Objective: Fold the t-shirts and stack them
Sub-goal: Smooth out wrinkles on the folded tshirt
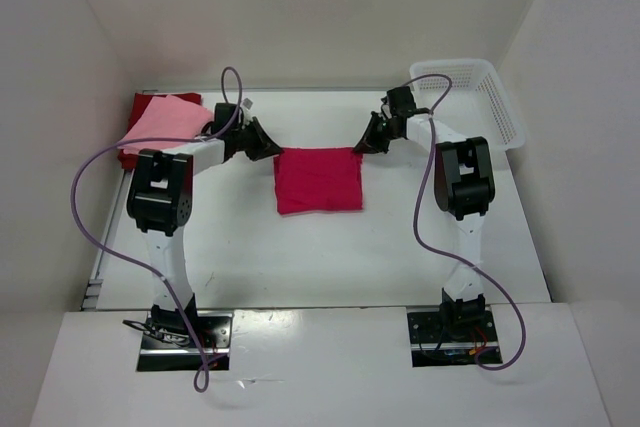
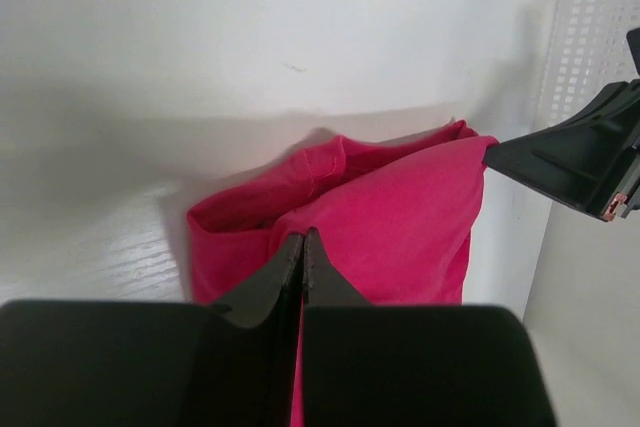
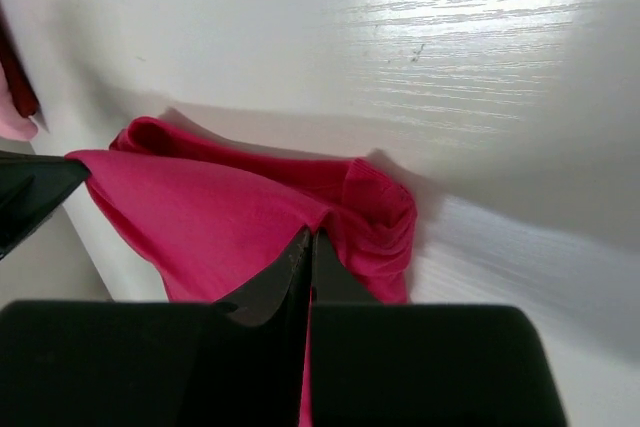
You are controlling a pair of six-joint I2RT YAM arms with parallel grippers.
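A folded crimson-magenta t-shirt (image 1: 318, 179) lies mid-table. My left gripper (image 1: 272, 150) is shut on its far left corner, and my right gripper (image 1: 362, 147) is shut on its far right corner. In the left wrist view the closed tips (image 2: 303, 238) pinch the top layer of the crimson t-shirt (image 2: 400, 227), whose edge stretches across to the right gripper (image 2: 575, 159). The right wrist view has the closed tips (image 3: 308, 238) on the same t-shirt (image 3: 200, 222). A light pink t-shirt (image 1: 165, 120) lies folded on a dark red t-shirt (image 1: 141, 103) at the far left.
A white lattice basket (image 1: 497, 105) stands at the far right corner, close behind the right arm. White walls enclose the table on the left, back and right. A purple cable loops off each arm.
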